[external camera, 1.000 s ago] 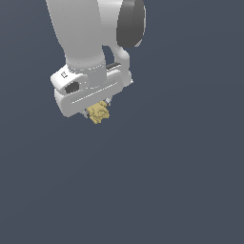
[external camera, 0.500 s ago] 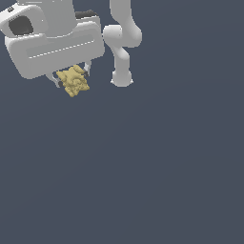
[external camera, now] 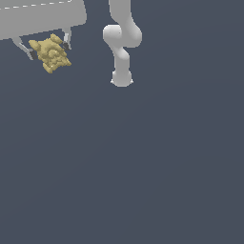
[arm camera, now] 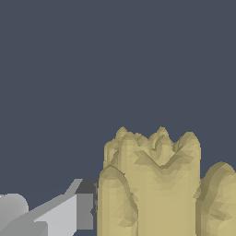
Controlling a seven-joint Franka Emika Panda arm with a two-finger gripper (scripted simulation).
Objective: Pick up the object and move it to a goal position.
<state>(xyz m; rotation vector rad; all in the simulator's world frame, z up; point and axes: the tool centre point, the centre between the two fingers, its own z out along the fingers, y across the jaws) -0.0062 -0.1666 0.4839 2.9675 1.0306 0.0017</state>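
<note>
High at the exterior view's left, tool clamped around the lumpy yellow object.

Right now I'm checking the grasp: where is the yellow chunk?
The yellow chunk sits at the upper left of the exterior view, between the fingers of the gripper, left of the arm's base.
</note>
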